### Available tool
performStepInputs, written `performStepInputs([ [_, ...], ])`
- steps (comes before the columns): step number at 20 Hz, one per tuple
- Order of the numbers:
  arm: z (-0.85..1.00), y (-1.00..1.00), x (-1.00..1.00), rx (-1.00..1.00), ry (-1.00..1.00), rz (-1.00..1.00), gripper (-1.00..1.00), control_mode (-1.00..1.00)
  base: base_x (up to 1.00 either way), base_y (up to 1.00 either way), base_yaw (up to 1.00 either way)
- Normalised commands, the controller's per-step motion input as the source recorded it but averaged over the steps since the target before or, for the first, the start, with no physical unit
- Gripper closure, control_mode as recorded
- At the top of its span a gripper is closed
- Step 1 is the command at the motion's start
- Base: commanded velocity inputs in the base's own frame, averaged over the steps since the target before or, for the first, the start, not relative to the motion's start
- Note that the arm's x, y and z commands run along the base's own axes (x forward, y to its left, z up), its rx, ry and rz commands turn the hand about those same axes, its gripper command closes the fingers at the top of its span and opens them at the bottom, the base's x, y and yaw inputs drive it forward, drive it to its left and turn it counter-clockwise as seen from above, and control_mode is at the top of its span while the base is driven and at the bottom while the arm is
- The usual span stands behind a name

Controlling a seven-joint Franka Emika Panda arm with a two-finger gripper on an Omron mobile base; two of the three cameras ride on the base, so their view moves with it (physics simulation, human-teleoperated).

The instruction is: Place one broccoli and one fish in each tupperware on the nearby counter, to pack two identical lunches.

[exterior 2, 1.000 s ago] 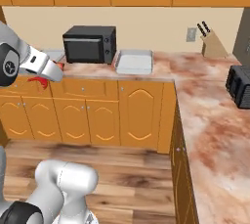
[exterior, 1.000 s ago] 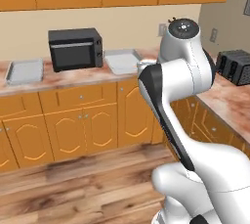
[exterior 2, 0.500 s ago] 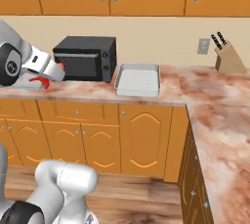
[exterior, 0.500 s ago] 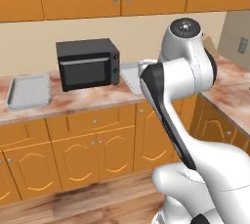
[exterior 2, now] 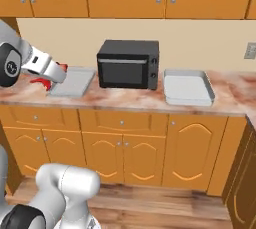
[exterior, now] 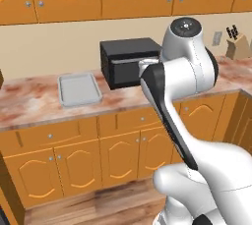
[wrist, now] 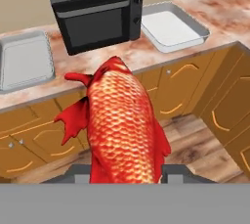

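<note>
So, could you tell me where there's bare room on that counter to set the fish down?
Both tupperwares look empty: one left of the microwave, one right of it. Bare counter runs along the front edge before the microwave. The gripper holds the fish.

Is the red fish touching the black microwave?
Apart. In the hand view the fish hangs in the gripper, out over the floor, short of the microwave.
</note>
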Motion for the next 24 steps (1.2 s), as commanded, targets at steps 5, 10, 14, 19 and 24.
performStepInputs([
  [5, 0.0, 0.0, 0.0, 0.0, 0.0, 0.0, 1.0, 1.0, 0.43, 0.9, 0.0],
  [10, 0.0, 0.0, 0.0, 0.0, 0.0, 0.0, 1.0, 1.0, 0.72, 0.17, 0.02],
  [14, 0.0, 0.0, 0.0, 0.0, 0.0, 0.0, 1.0, 1.0, 0.69, 0.01, 0.06],
  [19, 0.0, 0.0, 0.0, 0.0, 0.0, 0.0, 1.0, 1.0, 0.65, 0.18, 0.04],
  [24, 0.0, 0.0, 0.0, 0.0, 0.0, 0.0, 1.0, 1.0, 0.43, 0.13, 0.07],
])
